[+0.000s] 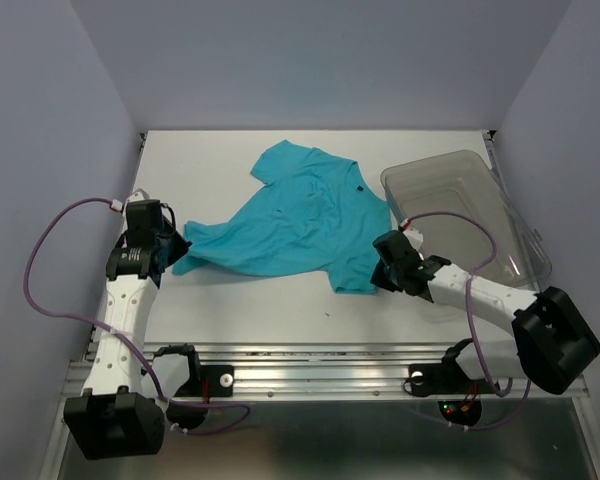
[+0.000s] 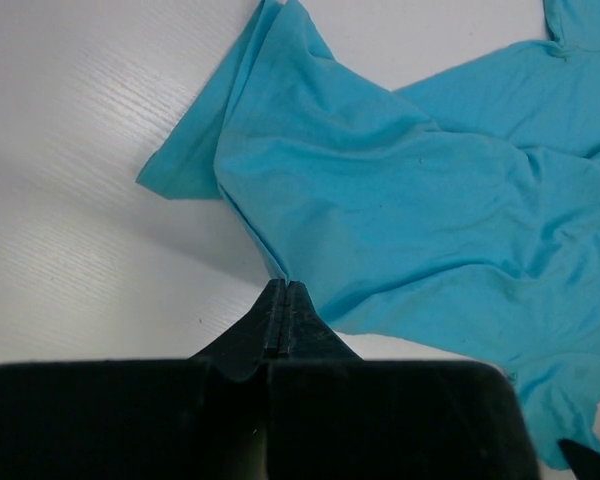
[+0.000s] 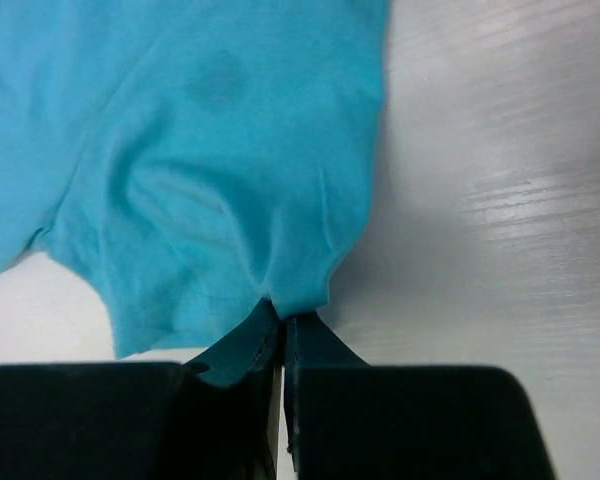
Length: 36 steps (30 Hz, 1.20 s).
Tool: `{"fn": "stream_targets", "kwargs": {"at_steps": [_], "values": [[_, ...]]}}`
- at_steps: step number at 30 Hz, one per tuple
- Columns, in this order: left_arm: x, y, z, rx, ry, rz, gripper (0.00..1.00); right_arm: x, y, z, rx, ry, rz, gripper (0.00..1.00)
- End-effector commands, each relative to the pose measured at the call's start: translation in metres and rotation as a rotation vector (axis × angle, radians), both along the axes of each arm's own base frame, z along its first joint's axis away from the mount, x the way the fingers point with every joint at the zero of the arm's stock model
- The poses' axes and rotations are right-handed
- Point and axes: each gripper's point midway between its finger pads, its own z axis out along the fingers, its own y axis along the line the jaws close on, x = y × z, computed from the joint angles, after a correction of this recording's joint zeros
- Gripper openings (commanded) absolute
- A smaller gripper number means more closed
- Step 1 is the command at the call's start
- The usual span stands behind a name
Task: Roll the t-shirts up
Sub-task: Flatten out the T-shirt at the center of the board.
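The left claw and right claw each pinch tight an edge of the shirt, which lies crumpled between them, so rolling looks not yet begun.

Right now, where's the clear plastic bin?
In the top view, the clear bin sits on the far right of the table, beside the teal t-shirt, just behind the right end effector.

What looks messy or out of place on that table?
The teal short-sleeved t-shirt lies rumpled and skewed on the white table, creased with one edge folded over, not spread flat. The left tool and right tool each pinch its edge. The clear grey-tinted plastic bin sits at an angle too.
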Motion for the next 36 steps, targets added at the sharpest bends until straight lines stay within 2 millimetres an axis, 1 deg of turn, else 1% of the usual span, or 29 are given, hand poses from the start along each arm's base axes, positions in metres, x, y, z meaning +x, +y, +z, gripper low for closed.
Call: {"fn": "stream_targets", "kwargs": {"at_steps": [1,2,3,4,5,6,7,8,9,10,11,13,14,16,17,19,20,22,23,26,27,28,29,30,31,32,33,34,36], "values": [[0.014,0.005,0.038,0.034,-0.094,-0.004,0.0,0.017,0.017,0.052,0.043,-0.134,0.093,0.01],[0.016,0.005,0.044,0.036,-0.101,-0.01,0.0,0.027,0.022,0.072,0.051,-0.173,0.101,0.01],[0.018,0.004,0.05,0.038,-0.11,-0.019,0.0,0.031,0.023,0.083,0.04,-0.191,0.11,0.01],[0.019,0.004,0.057,0.039,-0.117,-0.024,0.0,0.033,0.018,0.09,0.006,-0.191,0.102,0.01],[0.023,0.003,0.077,0.048,-0.16,-0.034,0.0,0.038,0.017,0.102,-0.017,-0.213,0.119,0.01],[0.025,0.003,0.085,0.051,-0.172,-0.038,0.0,0.048,0.02,0.127,-0.016,-0.265,0.117,0.01],[0.026,0.004,0.095,0.056,-0.188,-0.04,0.0,0.053,0.022,0.142,-0.013,-0.3,0.122,0.01],[0.031,0.004,0.116,0.065,-0.23,-0.044,0.0,0.057,0.022,0.158,-0.023,-0.343,0.143,0.01],[0.032,0.004,0.125,0.069,-0.246,-0.046,0.0,0.062,0.022,0.173,-0.026,-0.38,0.144,0.01],[0.033,0.005,0.135,0.074,-0.263,-0.048,0.0,0.07,0.026,0.203,-0.001,-0.444,0.144,0.01],[0.035,0.004,0.156,0.079,-0.31,-0.051,0.0,0.073,0.026,0.22,-0.009,-0.485,0.152,0.01],[0.04,0.004,0.172,0.083,-0.339,-0.055,0.0,0.08,0.023,0.25,-0.01,-0.56,0.131,0.01],[0.043,0.004,0.192,0.085,-0.38,-0.059,0.0,0.085,0.024,0.277,-0.01,-0.619,0.142,0.01],[0.045,0.002,0.211,0.086,-0.42,-0.065,0.0,0.088,0.025,0.302,-0.011,-0.661,0.153,0.01],[0.047,0.001,0.23,0.086,-0.461,-0.072,0.0,0.089,0.025,0.33,-0.008,-0.714,0.164,0.01],[0.047,0.001,0.25,0.093,-0.507,-0.074,0.0,0.09,0.027,0.35,-0.012,-0.743,0.187,0.01],[0.045,0.001,0.272,0.099,-0.557,-0.073,0.0,0.088,0.027,0.376,-0.01,-0.797,0.203,0.01],[0.044,-0.002,0.293,0.1,-0.607,-0.083,0.0,0.084,0.028,0.401,0.01,-0.848,0.229,0.01],[0.038,-0.005,0.315,0.098,-0.663,-0.101,0.0,0.08,0.026,0.425,0.016,-0.899,0.236,0.01],[0.028,-0.007,0.349,0.105,-0.749,-0.108,0.0,0.068,0.02,0.464,0.031,-0.985,0.25,0.01],[0.018,-0.008,0.371,0.111,-0.805,-0.108,0.0,0.064,0.017,0.477,0.035,-1.016,0.253,0.01],[0.013,-0.009,0.382,0.114,-0.834,-0.109,0.0,0.056,0.013,0.5,0.055,-1.063,0.253,0.01],[0.002,-0.01,0.402,0.119,-0.887,-0.109,0.0,0.05,0.01,0.511,0.05,-1.091,0.263,0.01],[-0.003,-0.01,0.41,0.121,-0.909,-0.106,0.0,0.045,0.008,0.522,0.056,-1.115,0.27,0.01],[-0.009,-0.009,0.419,0.124,-0.935,-0.101,0.0,0.035,0.004,0.541,0.074,-1.156,0.282,0.01],[-0.016,-0.009,0.428,0.127,-0.964,-0.095,0.0,0.03,0.003,0.549,0.075,-1.178,0.294,0.01],[-0.028,-0.009,0.441,0.127,-1.008,-0.087,0.0,0.022,0.003,0.558,0.087,-1.202,0.317,0.01],[-0.033,-0.008,0.446,0.129,-1.027,-0.075,0.0,0.013,-0.001,0.572,0.103,-1.237,0.325,0.01],[-0.053,-0.008,0.46,0.128,-1.084,-0.067,0.0,-0.001,-0.006,0.585,0.115,-1.279,0.347,0.01]]}}
